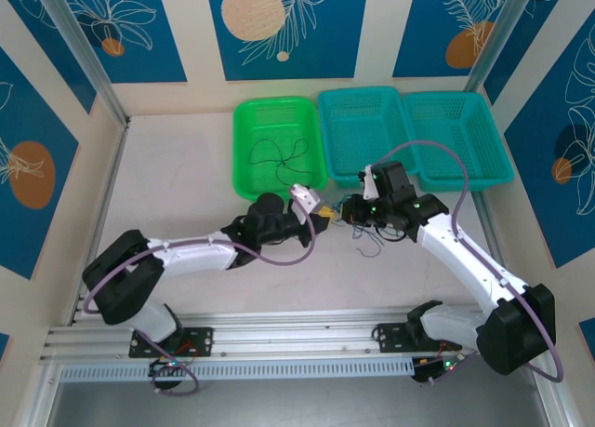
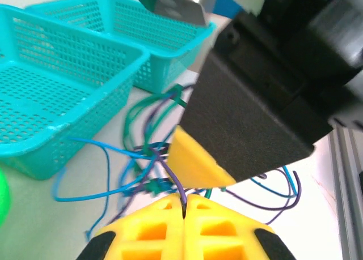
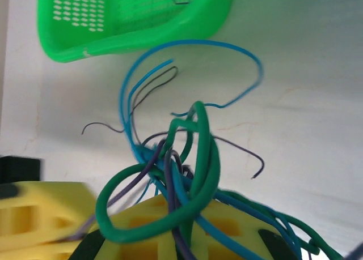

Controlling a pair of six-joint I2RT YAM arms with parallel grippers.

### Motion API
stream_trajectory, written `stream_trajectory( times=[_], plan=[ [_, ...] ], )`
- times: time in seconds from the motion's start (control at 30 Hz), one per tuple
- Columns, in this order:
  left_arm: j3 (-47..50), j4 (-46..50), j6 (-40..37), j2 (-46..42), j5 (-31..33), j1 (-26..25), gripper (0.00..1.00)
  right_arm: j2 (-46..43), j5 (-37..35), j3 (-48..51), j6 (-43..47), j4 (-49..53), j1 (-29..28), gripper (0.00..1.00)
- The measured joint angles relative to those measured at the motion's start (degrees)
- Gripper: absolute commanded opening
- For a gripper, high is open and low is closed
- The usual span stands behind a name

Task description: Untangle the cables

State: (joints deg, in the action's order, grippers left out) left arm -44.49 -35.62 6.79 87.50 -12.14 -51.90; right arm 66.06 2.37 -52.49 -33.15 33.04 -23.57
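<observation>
Top view: left gripper [image 1: 323, 213] and right gripper [image 1: 350, 211] meet tip to tip mid-worktop [image 1: 186, 166]. Thin curly green, blue and purple wire cables [image 1: 369, 243] dangle at 5 o'clock from them.
Left wrist: left jaws pinched on one purple strand [image 2: 180, 187], which runs toward 12.
Right wrist: right jaws clamp the glossy, springy knot [image 3: 176, 175]; loops fan toward 12.

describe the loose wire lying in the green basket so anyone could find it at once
Three baskets line the back wall; the green basket is the leftmost, beside two teal baskets. On its floor lies a thin black cable in loose curls. It is alone and black, unlike the green, blue and purple tangle farther forward.
</observation>
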Motion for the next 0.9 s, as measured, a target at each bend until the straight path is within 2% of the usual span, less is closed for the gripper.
stream_trajectory(
  times=[0.2, 0.3, 0.37, 0.47, 0.5, 0.57, 0.63, 0.9],
  plan=[
    [3.17, 0.48, 1.75, -7.87, 3.34, 1.18, 0.00, -2.21, 1.64, 3.63, -0.07, -0.44, 5.25, 0.04],
    [4.70, 0.63, 3.21, -12.00, 4.52, 2.95, 0.00, -2.21, 0.81, 4.15, 0.13, -0.11, 6.40, 0.09],
    [5.81, 1.42, 3.82, -14.47, 5.46, 4.37, 0.00, -2.21, -0.72, 4.20, 0.13, 0.28, 6.58, 0.03],
    [6.91, 3.21, 3.17, -17.42, 5.40, 5.42, 0.00, -2.64, -0.28, 4.96, 0.37, 0.24, 7.54, 0.02],
    [6.97, 3.69, 2.58, -17.99, 3.98, 5.64, 0.02, -3.06, 0.98, 5.60, 0.81, -0.37, 7.76, 0.02],
    [6.93, 3.74, 1.49, -17.99, 0.72, 5.68, 0.16, -3.50, 3.48, 6.40, 1.44, -1.27, 7.28, 0.02],
    [6.91, 3.93, 0.79, -16.85, -2.82, 5.53, 0.22, -3.54, 5.46, 6.43, 2.10, -2.19, 5.79, 0.02],
    [5.09, 2.03, 0.31, -6.40, -14.12, 5.22, 0.26, -3.61, 12.90, 6.40, 3.65, -5.49, 3.48, 0.01]
  ],
)
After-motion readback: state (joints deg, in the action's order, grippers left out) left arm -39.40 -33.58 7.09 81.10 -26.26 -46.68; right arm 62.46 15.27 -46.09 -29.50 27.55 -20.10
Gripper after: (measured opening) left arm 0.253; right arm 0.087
